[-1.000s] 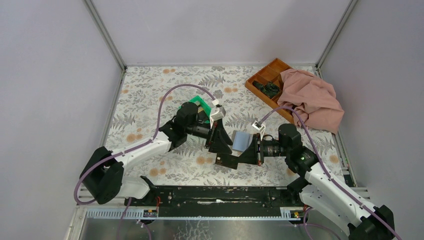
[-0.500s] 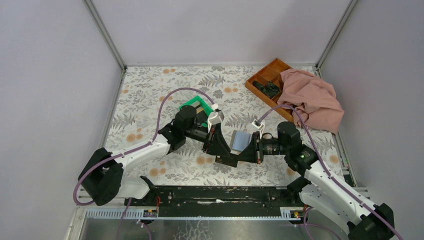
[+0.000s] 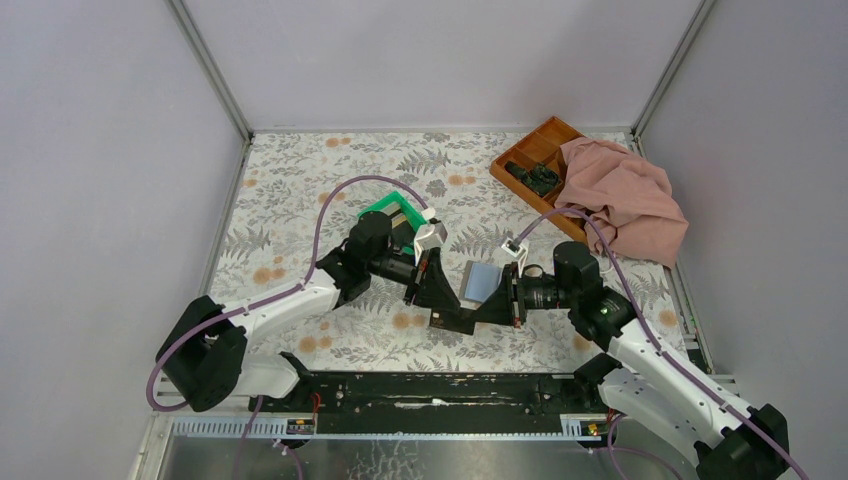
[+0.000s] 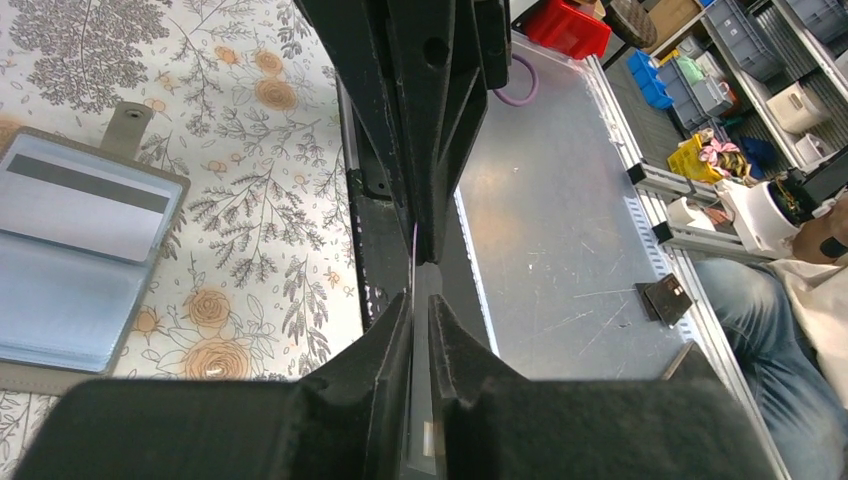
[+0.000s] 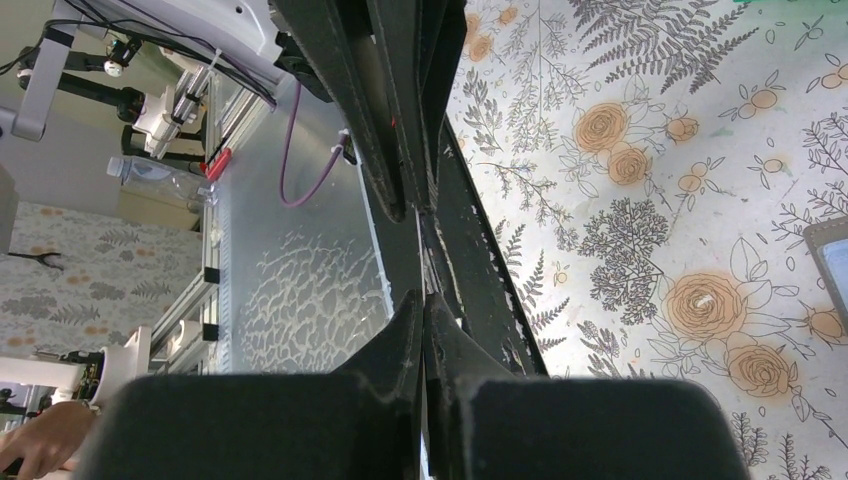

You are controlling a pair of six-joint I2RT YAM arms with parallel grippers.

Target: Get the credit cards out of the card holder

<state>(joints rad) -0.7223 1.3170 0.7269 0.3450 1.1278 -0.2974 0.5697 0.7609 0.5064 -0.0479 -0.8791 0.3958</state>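
Note:
The pale blue-grey card holder [image 3: 483, 281] lies open on the floral table, and in the left wrist view a whitish credit card with a dark stripe [image 4: 85, 205] sits in a slot of the card holder [image 4: 60, 300]. Just in front of it both grippers meet tip to tip. My right gripper [image 3: 468, 318] [image 5: 422, 298] is shut on a thin credit card seen edge-on. My left gripper [image 3: 444, 316] [image 4: 420, 300] has closed on the same card [image 4: 427, 330] from the opposite side, with only a sliver of gap showing.
A green bin [image 3: 392, 215] stands behind the left arm. An orange-brown compartment tray [image 3: 530, 160] sits at the back right, half covered by a pink cloth [image 3: 625, 195]. The black base rail [image 3: 430, 385] runs along the near edge.
My left gripper has moved slightly toward the near edge and down onto the card that the right gripper holds, and its jaws have closed from wide open to nearly together. The right gripper has stayed shut.

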